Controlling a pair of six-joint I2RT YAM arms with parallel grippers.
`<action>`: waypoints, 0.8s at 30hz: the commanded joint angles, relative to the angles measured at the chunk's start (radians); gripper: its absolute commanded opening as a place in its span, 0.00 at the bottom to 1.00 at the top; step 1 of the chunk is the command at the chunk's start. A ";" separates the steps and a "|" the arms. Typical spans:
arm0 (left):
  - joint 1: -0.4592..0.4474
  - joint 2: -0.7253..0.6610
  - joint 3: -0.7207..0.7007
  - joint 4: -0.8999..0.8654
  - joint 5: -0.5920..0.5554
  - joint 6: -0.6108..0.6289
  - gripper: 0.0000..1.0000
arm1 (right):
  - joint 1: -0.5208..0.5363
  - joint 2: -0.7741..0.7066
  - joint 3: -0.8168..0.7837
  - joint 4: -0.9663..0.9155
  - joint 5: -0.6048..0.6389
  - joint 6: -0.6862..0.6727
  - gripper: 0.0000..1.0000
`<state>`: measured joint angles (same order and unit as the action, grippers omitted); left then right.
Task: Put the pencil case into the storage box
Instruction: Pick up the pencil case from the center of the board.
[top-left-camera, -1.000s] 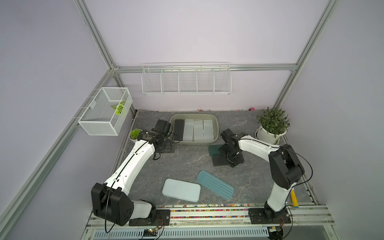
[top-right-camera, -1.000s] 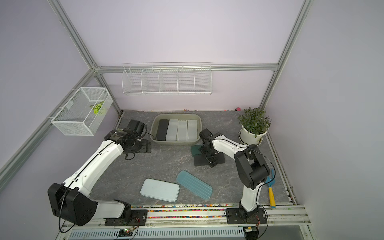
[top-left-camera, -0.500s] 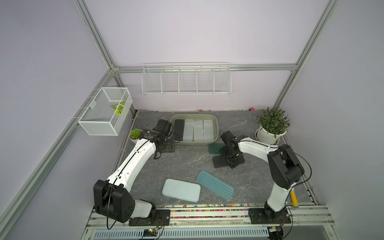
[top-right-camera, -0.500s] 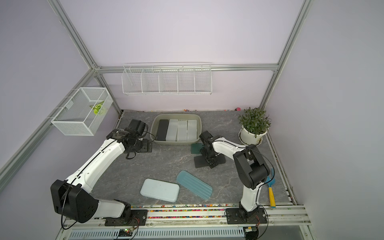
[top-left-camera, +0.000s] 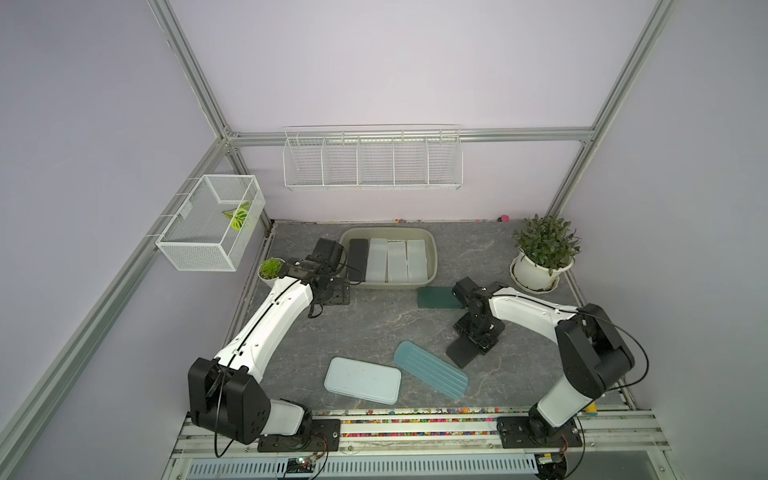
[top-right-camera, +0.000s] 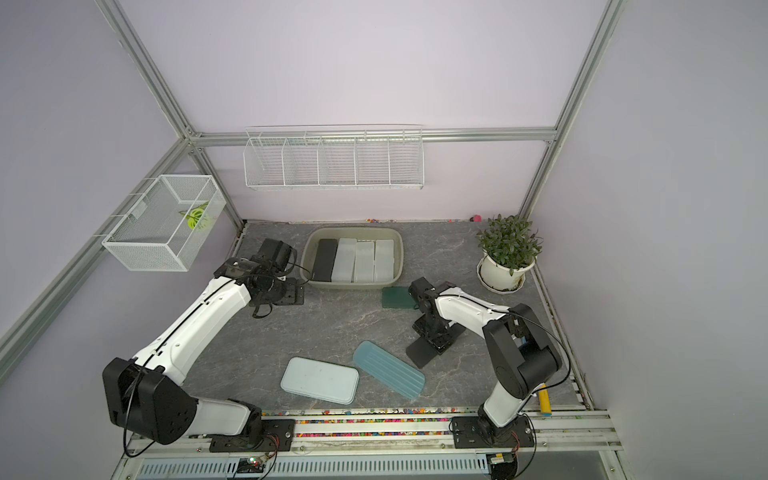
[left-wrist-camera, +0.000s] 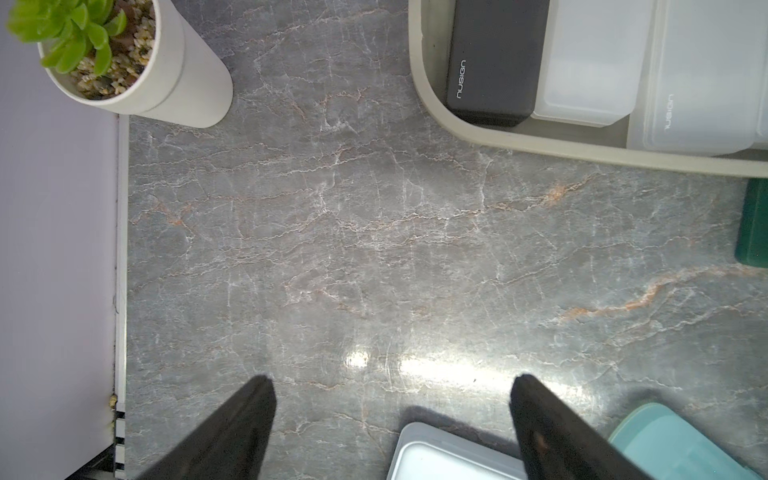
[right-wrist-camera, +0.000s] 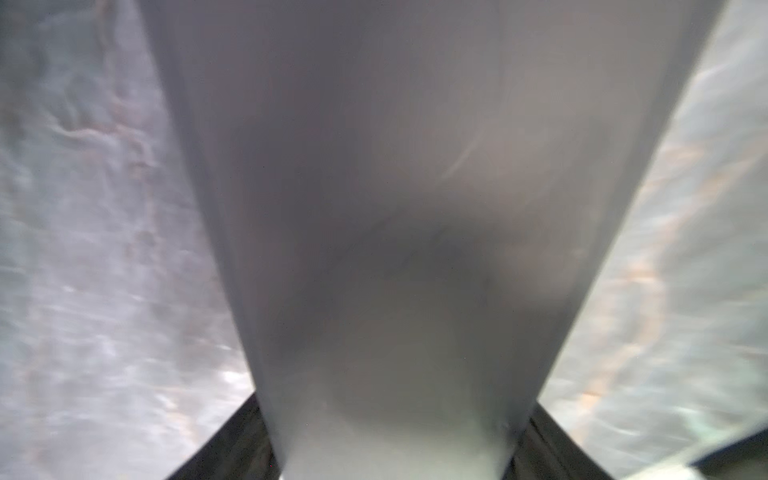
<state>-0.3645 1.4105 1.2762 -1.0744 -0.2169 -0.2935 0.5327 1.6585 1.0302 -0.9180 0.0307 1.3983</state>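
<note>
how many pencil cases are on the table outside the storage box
4: dark green case beside the storage box, dark grey case under the right gripper, teal ribbed case and pale blue case together near the front. None looks hidden.

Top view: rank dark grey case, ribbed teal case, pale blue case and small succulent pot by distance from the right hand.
1. Dark grey case, between the right hand's fingers.
2. Ribbed teal case, front centre.
3. Pale blue case, beside it.
4. Small succulent pot, far left.

"nusign" is printed on the dark pencil case and the translucent pencil case.
</note>
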 joint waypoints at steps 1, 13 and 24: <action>0.007 0.016 0.029 0.002 -0.004 0.014 0.93 | -0.001 -0.064 0.099 -0.185 0.115 -0.169 0.53; 0.016 0.034 0.054 0.019 -0.007 0.018 0.93 | 0.075 0.255 0.842 -0.410 0.209 -0.769 0.49; 0.055 -0.008 0.046 0.012 -0.006 0.009 0.93 | 0.086 0.736 1.568 -0.410 0.110 -0.912 0.50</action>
<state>-0.3172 1.4300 1.2999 -1.0664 -0.2173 -0.2829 0.6212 2.3806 2.5538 -1.3346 0.1581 0.5388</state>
